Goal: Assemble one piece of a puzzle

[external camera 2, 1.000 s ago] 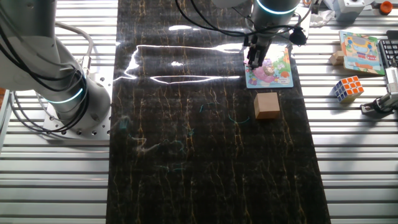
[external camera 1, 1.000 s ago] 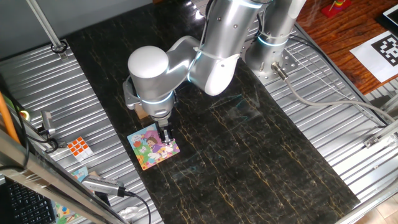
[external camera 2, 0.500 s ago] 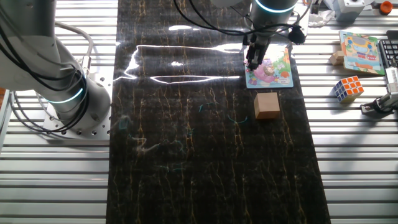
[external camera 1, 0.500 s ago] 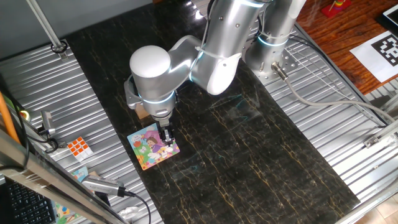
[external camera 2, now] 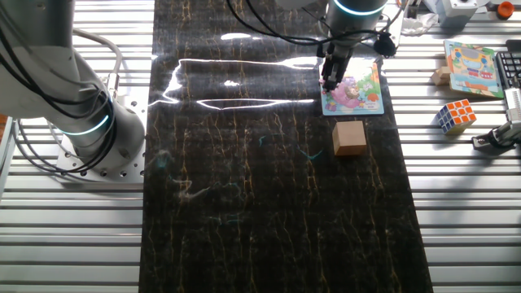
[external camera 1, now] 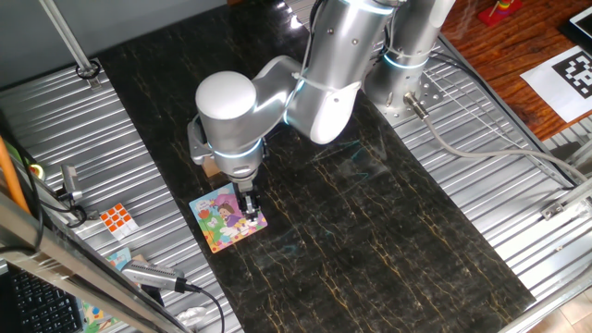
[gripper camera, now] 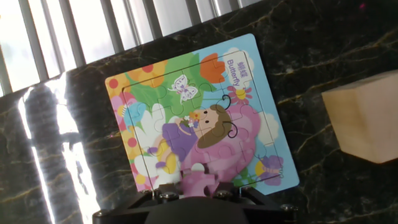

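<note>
Across the frame's centre runs a glossy black marbled mat point(external camera 2: 269, 179) between ribbed metal. At upper right, the gripper point(gripper camera: 198, 186) pinches the piece point(gripper camera: 200, 182) — flat, pink — over the puzzle point(gripper camera: 193, 106), a tan wooden block point(external camera 2: 349, 137) just below.

Reads "Butterfly" in purple letters on the puzzle point(gripper camera: 199, 115), near its upper edge beside small characters too fine to decipher. Nothing else legible.

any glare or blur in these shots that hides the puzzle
Hand view: bright window glare streaks the table left of the puzzle, which stays sharp; the gripper base is dark. The other fixed view: white reflections cross the table beside the puzzle and wash out its far edge.
</note>
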Tool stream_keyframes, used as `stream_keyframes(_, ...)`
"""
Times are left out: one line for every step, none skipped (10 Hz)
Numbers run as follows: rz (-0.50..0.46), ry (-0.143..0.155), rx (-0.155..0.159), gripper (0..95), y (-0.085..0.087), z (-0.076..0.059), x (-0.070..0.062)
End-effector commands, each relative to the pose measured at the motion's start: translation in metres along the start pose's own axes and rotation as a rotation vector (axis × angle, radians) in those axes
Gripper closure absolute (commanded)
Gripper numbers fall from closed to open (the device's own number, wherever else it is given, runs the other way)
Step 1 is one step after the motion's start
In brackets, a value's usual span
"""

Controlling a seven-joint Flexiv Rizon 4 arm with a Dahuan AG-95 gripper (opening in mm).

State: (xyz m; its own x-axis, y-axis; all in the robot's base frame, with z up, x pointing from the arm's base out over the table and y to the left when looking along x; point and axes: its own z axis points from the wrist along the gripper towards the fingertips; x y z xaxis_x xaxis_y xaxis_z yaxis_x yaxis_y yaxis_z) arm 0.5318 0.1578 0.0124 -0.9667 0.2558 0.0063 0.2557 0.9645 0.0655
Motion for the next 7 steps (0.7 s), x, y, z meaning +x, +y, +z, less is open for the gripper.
stream_keyframes(-0.009, -0.004, 0.009, 57.0, -0.0026, 0.0003, 0.0018)
stream_keyframes(-0.013, -0.005, 0.013, 57.0, -0.0033, 0.0005, 0.0021)
stream_keyframes(-0.016, -0.007, 0.016, 57.0, -0.0044, 0.0012, 0.0029)
stream_keyframes(-0.019, -0.009, 0.016, 57.0, -0.0050, 0.0018, 0.0031)
stream_keyframes(-0.019, -0.009, 0.016, 57.0, -0.0050, 0.0017, 0.0031)
stream_keyframes(-0.021, -0.009, 0.015, 57.0, -0.0050, 0.0017, 0.0031)
stream_keyframes(-0.022, -0.010, 0.015, 57.0, -0.0050, 0.0017, 0.0031)
